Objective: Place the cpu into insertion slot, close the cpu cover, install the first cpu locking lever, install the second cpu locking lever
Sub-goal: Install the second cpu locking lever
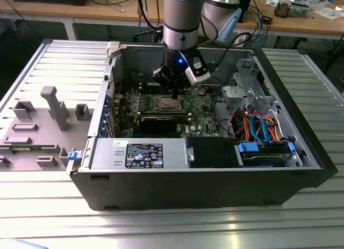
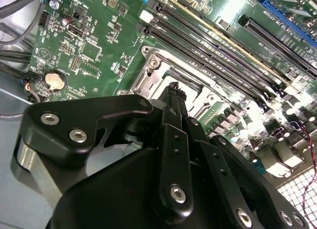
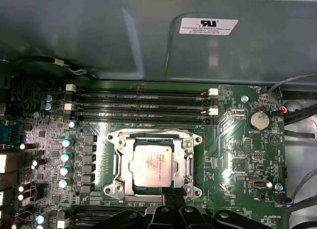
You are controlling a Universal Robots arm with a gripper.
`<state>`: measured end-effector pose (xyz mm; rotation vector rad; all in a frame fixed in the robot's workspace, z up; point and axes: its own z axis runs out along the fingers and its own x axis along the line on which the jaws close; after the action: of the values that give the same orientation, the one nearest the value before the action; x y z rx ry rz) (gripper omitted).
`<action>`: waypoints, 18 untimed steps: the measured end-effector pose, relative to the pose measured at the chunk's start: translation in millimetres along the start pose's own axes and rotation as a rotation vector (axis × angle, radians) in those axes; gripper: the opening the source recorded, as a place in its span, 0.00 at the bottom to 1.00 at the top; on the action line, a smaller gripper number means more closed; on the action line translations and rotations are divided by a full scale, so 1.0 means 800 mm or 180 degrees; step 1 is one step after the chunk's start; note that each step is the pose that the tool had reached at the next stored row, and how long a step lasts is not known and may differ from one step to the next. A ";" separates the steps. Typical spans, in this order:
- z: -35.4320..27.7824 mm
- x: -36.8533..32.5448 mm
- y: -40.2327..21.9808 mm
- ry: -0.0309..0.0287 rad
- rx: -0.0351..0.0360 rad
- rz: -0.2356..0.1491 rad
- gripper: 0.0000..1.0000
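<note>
The cpu (image 3: 151, 165), a silver-grey square chip, lies in the insertion slot (image 3: 115, 138) on the green board. The cpu cover (image 3: 122, 164), a metal frame with a square window, lies flat around it. In the exterior view the arm reaches down into the open computer case, and my gripper (image 1: 175, 92) hangs just above the far edge of the socket (image 1: 166, 103). The black fingers (image 3: 172, 197) stand at the socket's edge. In the second wrist view my gripper (image 2: 173, 88) is shut, its tip over the metal frame (image 2: 163, 73), with nothing visible between the fingers.
Long memory slots (image 3: 141, 103) run beside the socket, and a coin battery (image 3: 258, 120) sits off to one side. A black memory module stands near the socket. The case walls (image 1: 115, 52), drive cage (image 1: 244, 90) and coloured cables (image 1: 258, 128) hem in the board.
</note>
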<state>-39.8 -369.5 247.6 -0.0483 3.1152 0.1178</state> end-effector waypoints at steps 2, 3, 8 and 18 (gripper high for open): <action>-0.0001 0.0000 -0.0004 0.0000 0.0000 0.0000 0.11; -0.0001 0.0000 -0.0007 0.0000 0.0000 0.0000 0.11; -0.0002 0.0001 -0.0022 0.0000 0.0000 0.0000 0.11; -0.0006 -0.0014 -0.0159 0.0173 -0.0064 0.0015 0.11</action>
<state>-38.3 -382.1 247.2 -0.0454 3.1689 0.1506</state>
